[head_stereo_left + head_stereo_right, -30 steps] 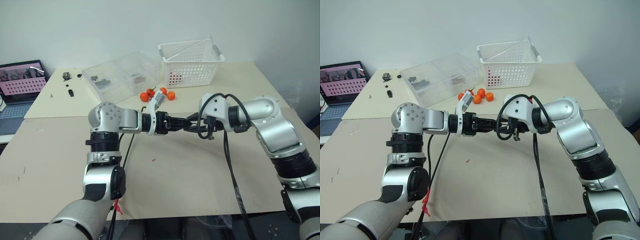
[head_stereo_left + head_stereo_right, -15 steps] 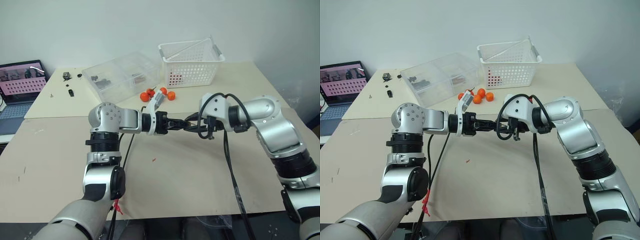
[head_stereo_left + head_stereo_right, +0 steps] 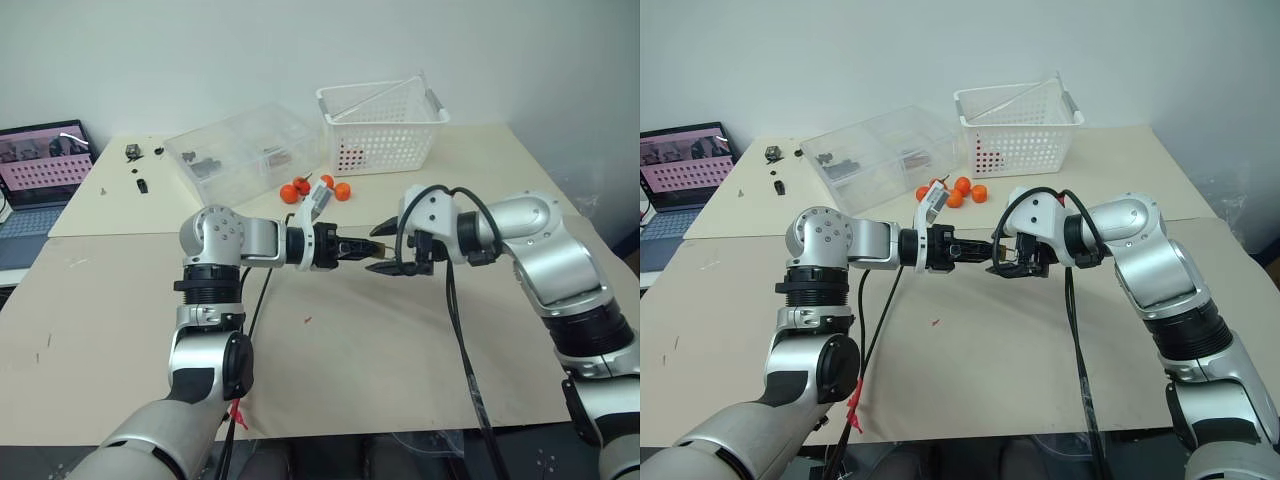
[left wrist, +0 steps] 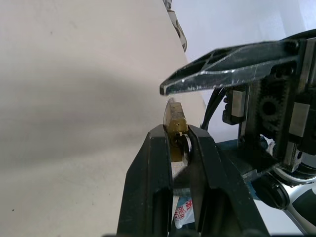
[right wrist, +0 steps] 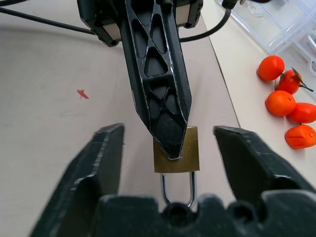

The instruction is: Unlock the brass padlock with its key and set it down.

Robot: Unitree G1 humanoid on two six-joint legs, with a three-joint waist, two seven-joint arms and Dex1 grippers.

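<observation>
Pinching the brass padlock (image 5: 176, 150) in my left gripper (image 4: 176, 143), mid-air above the table (image 3: 400, 350).
My right gripper (image 5: 168, 163) is spread wide around the padlock, not touching.

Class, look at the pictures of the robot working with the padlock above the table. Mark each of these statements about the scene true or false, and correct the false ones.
1. The left claw is shut on the brass padlock. True.
2. The right claw is clamped on the padlock. False: its fingers stand open on either side of it, apart from it.
3. The padlock lies on the table. False: it is held up in the air.
4. Orange fruits lie near the clear plastic box. True.
5. The white basket lies on its side. False: it stands upright.
</observation>
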